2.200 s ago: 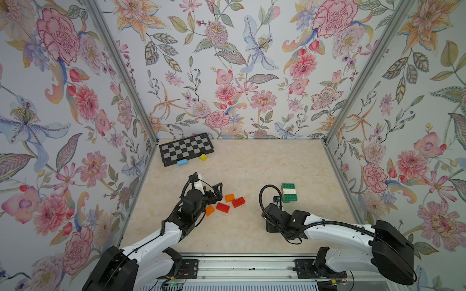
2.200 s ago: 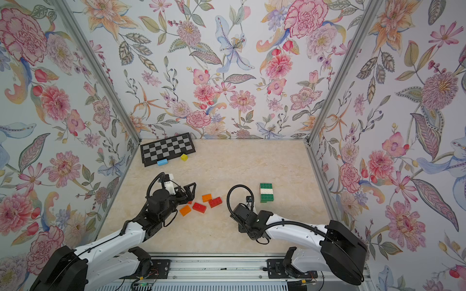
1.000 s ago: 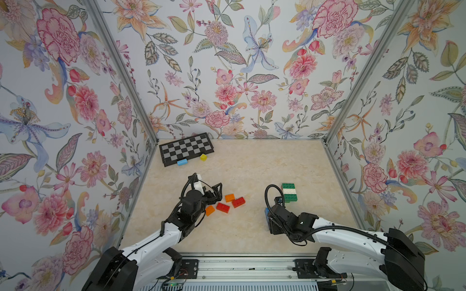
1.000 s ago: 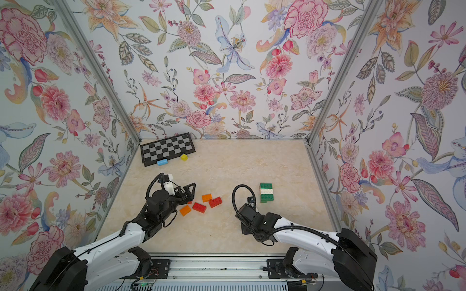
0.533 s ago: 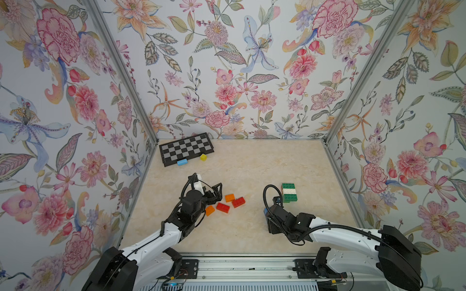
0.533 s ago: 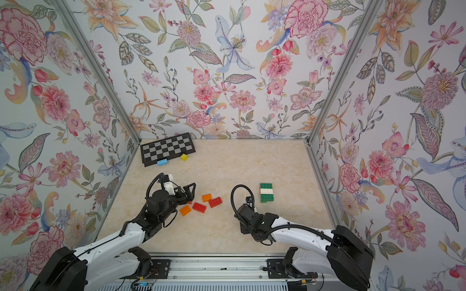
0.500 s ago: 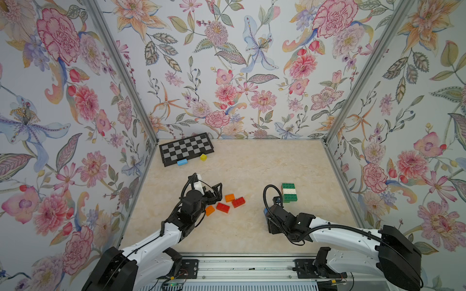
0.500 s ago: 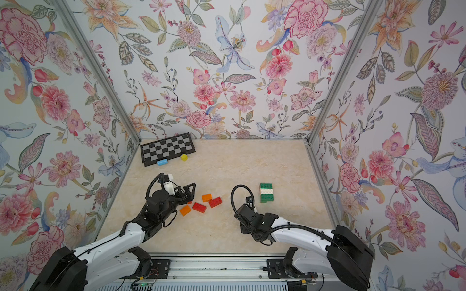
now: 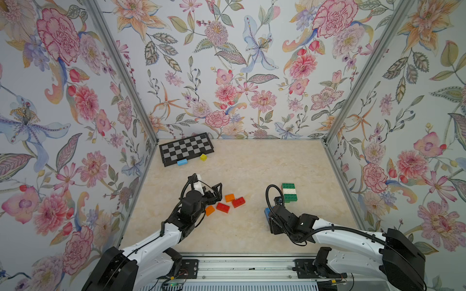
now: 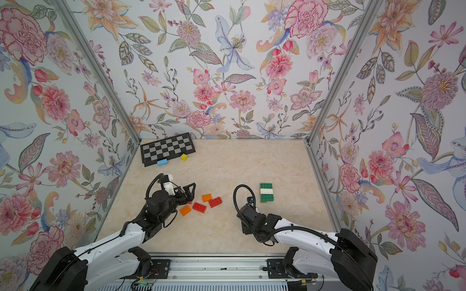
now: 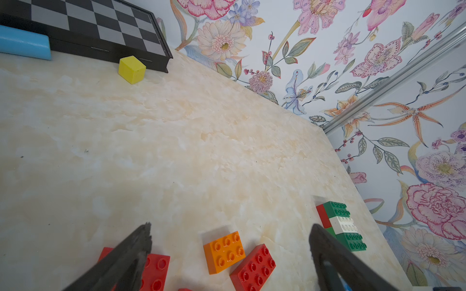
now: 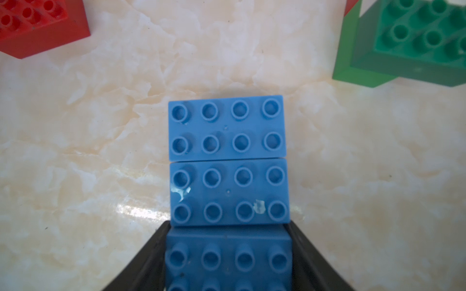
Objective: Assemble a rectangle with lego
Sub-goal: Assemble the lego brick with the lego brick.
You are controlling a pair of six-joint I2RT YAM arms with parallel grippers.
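Right wrist view, item one: my right pincer (image 12: 228, 231) is clenched on a blue brick (image 12: 228, 259), a finger on each short end. A blue pair (image 12: 228, 191) lies studs up just ahead of it, long sides touching.

Item two: my left pincer (image 11: 230, 226) is released, spread wide and empty. It hangs over the red and orange bricks (image 9: 223, 207), five loose ones scattered left of centre.

Item three: green-and-white stack (image 9: 289, 192), right of centre, well apart from the loose ones. The left wrist view shows red in its lower layer.

Item four: worktop (image 9: 252, 163), cream with a marbled pattern, glossy under my right wrist.

Item five: chessboard (image 9: 186, 148), far left corner, against the back wall. A blue block (image 9: 182, 162) touches its near edge and a yellow cube (image 9: 203, 157) sits just beside that.

Item six: walls (image 9: 227, 75) on three sides, floral paper in pink, orange and lilac on pale grey, joined by metal posts (image 9: 121, 70).

Item seven: rail (image 9: 239, 264) along the near edge, carrying both arm bases.
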